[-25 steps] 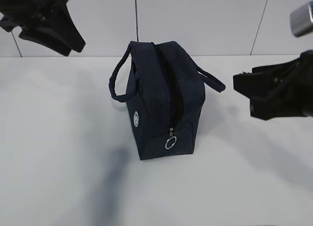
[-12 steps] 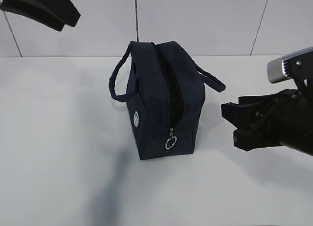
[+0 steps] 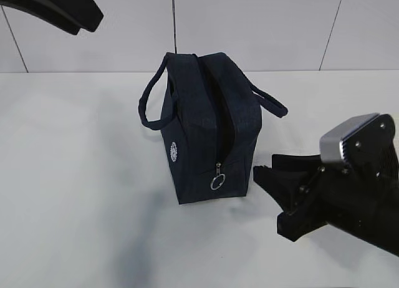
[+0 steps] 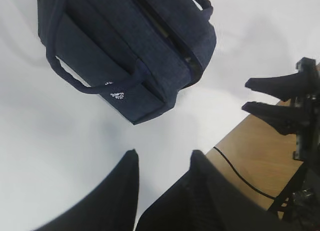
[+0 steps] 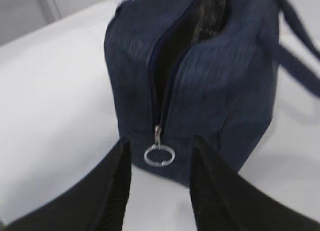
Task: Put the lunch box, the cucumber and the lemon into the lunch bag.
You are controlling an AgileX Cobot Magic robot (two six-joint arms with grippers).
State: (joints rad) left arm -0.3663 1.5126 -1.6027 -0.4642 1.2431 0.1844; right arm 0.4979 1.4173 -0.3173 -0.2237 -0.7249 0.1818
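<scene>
Fingers of the right tool [image 5: 160, 186] stand apart and empty, short of the silver ring pull [image 5: 159, 155] of the upright lunch bag [image 3: 209, 135] on the counter [image 3: 75, 176], apparently to work the zipper, while the left tool [image 4: 162, 186] hangs empty, parted, above.

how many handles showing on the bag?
2. One handle loops off the left side of the lunch bag, the other handle off its right side.

Navy lunch bag [image 3: 206, 129] upright on white table, zipper open, handles splayed
</scene>
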